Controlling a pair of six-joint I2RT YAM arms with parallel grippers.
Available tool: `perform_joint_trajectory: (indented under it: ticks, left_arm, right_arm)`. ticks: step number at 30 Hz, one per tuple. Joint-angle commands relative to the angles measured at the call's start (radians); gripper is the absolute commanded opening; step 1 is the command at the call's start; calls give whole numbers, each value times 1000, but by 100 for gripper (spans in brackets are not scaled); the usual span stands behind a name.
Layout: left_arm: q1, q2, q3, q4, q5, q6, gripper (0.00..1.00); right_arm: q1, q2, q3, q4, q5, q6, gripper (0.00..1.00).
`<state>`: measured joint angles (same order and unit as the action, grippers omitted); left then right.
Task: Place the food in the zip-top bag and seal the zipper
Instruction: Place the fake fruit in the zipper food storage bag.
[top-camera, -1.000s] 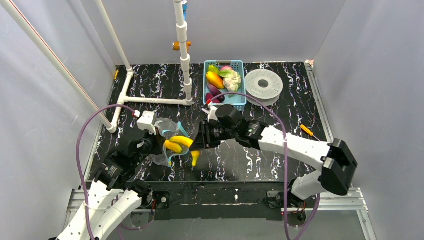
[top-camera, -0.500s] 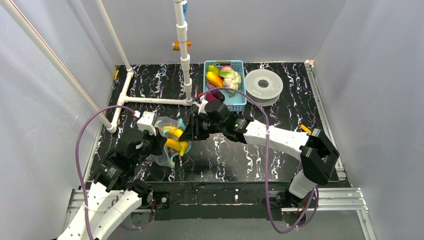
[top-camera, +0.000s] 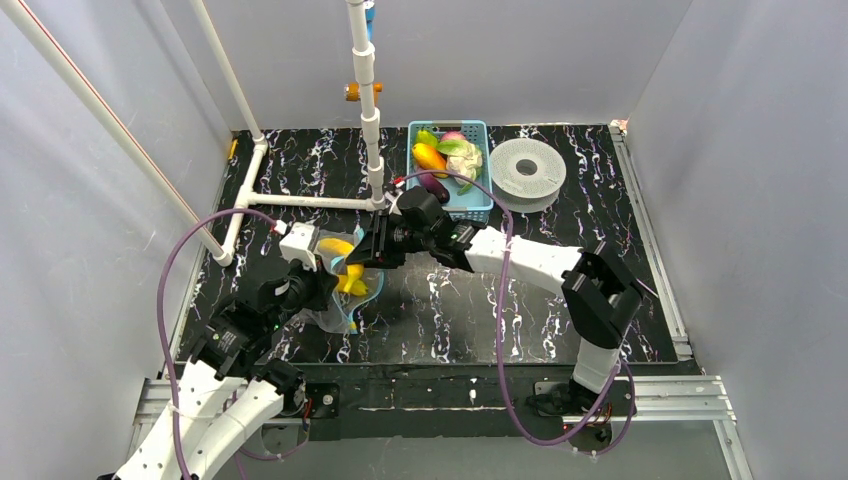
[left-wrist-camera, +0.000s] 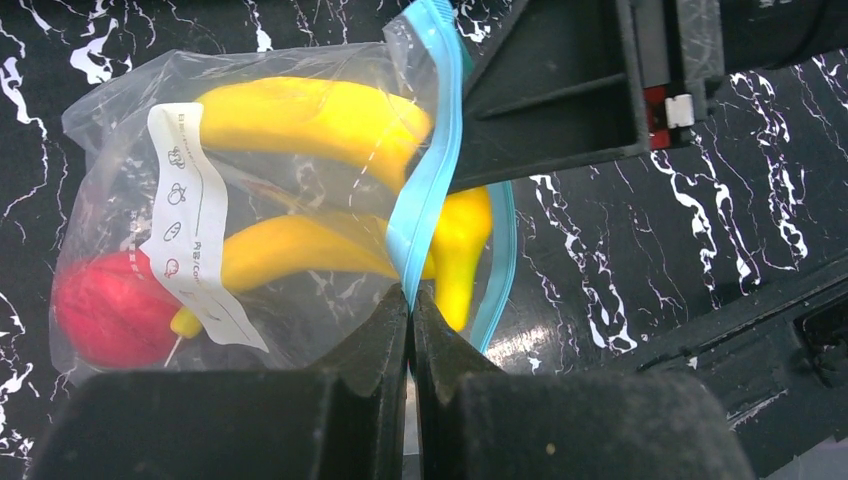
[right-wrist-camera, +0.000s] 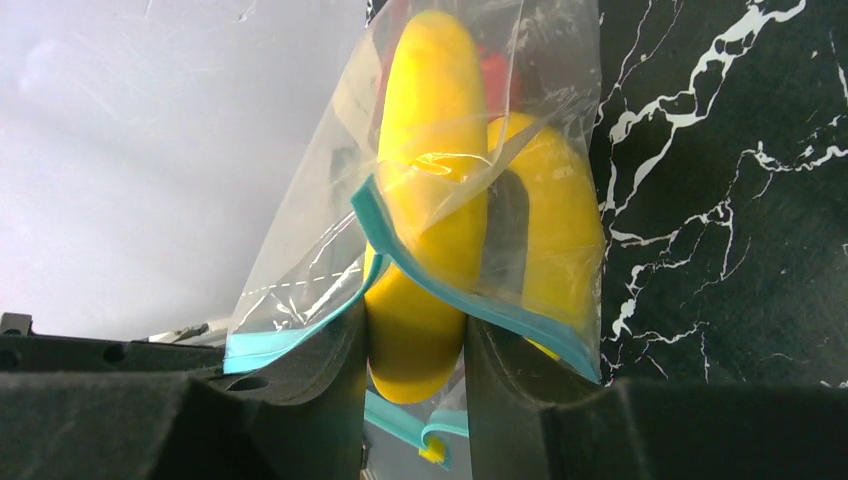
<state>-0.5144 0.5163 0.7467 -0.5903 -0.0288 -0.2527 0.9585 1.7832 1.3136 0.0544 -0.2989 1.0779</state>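
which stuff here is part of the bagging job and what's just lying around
Job: bag, its zipper pinched by the left gripper, banana in the right gripper, apple in the bag, eggplant and cauliflower in the basket.
Lying about: white spool, pipe frame.

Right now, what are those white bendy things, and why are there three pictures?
They are two robot arms bolted to a black table, each ending in a two-finger gripper. The big picture looks down from above; the other two come from small cameras on the wrists. The left gripper pinches the blue zipper of a clear zip-top bag. Inside lie a red apple and a yellow banana. The right gripper squeezes a second banana, which sits partly through the bag's mouth. At the back, a blue basket holds more toy food, next to a white spool.
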Motion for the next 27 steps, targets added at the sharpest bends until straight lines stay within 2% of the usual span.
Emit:
perform_joint_trajectory:
  ticks: [1, 6, 9, 15, 21, 23, 27]
  left_arm:
    - [-4, -15, -3, 12, 21, 11, 0]
    - [-5, -35, -4, 10, -5, 7, 0]
    - [-4, -50, -7, 11, -24, 6, 0]
    - [-4, -52, -9, 10, -42, 4, 0]
    - [-4, -33, -7, 9, -41, 4, 0]
    - [-4, -30, -6, 9, -42, 5, 0]
    - [-4, -25, -7, 9, -40, 4, 0]
  right_arm:
    - [11, 10, 77, -9, 55, -24, 29]
    - [28, -25, 69, -37, 81, -140, 59]
    - [31, -54, 46, -53, 91, -189, 72]
    - [31, -147, -15, -97, 114, -277, 74]
    - [25, -316, -79, -175, 221, -468, 76]
    - [16, -377, -100, -217, 285, -545, 75]
    - [-22, -511, -171, -277, 534, -646, 76]
